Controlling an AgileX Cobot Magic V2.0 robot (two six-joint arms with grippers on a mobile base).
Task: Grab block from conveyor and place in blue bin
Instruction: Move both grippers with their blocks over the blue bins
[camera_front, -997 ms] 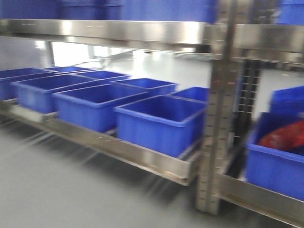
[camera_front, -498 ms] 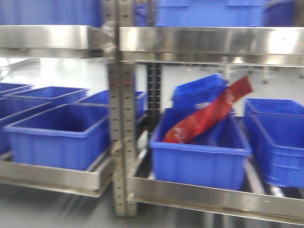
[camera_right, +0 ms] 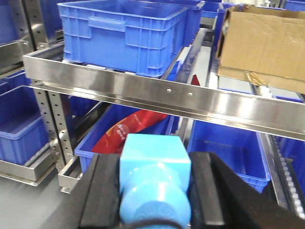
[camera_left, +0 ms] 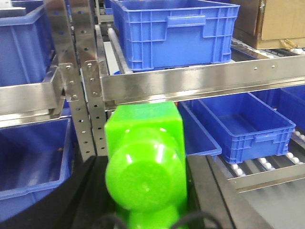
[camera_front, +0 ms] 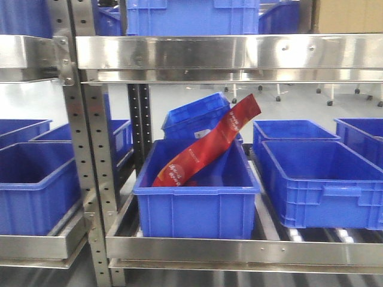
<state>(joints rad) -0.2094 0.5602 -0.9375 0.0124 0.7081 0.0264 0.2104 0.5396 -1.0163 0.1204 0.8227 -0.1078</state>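
A: So where's the block [camera_left: 145,162]?
B: Clamped in the left gripper [camera_left: 145,200]; the right gripper [camera_right: 155,191] squeezes a pale brick [camera_right: 155,157].
A: Obstacles?
B: Steel rail [camera_right: 143,90], then a bin [camera_front: 197,209] holding a red packet [camera_front: 206,143] (white lettering unreadable).

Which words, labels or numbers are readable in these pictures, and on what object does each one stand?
White print on the red packet in the blue bin: too blurred to read.
No text shows on the green block, the light blue block or the cardboard box.
Nothing is readable.
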